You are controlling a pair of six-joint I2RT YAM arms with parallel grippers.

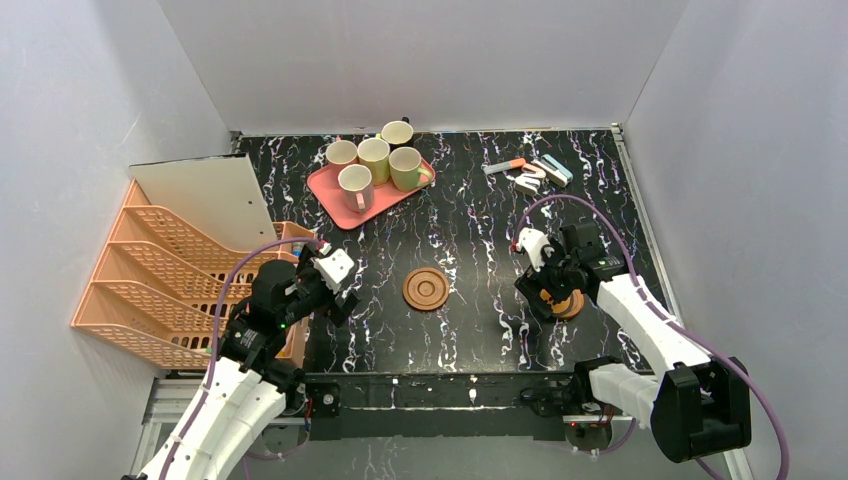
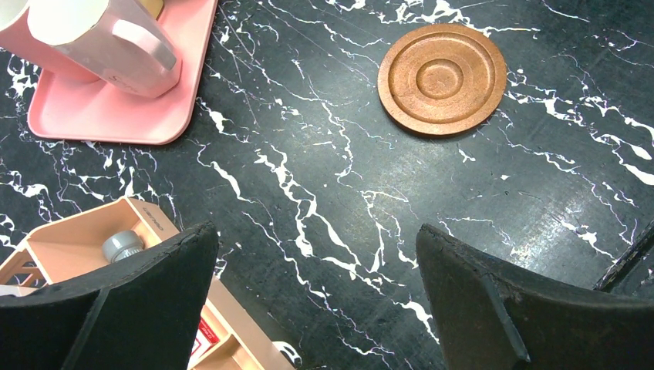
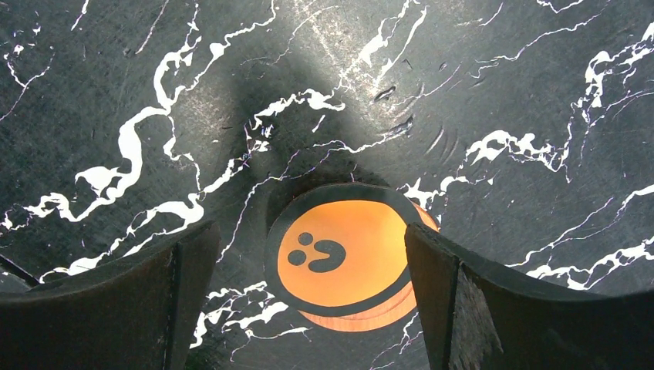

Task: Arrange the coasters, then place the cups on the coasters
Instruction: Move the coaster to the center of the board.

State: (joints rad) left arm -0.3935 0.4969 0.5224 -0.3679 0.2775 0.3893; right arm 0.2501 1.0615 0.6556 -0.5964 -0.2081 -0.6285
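My R gripper (image 3: 308,231), wide open, over orange coaster (image 3: 339,258), right of ringed coaster (image 2: 442,77); L gripper (image 2: 316,231) wide too, left of it.

Cups (image 1: 374,158) sit on the tray (image 1: 325,190) (one perhaps behind it), coasters (image 1: 426,289) nearer.

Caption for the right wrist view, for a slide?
Open right gripper poised over an orange, dark-rimmed coaster on the black marbled table.

The flat black tabletop (image 1: 470,210) is veined with white, marble-like. The round wooden coaster (image 2: 442,79) is reddish brown with concentric rings — another round coaster (image 3: 339,258) is bright orange, rimmed in black, with black face-like marks. The rectangular plastic tray (image 2: 100,116) is pink; the handled ceramic mug (image 2: 108,42) on it is a paler pink.
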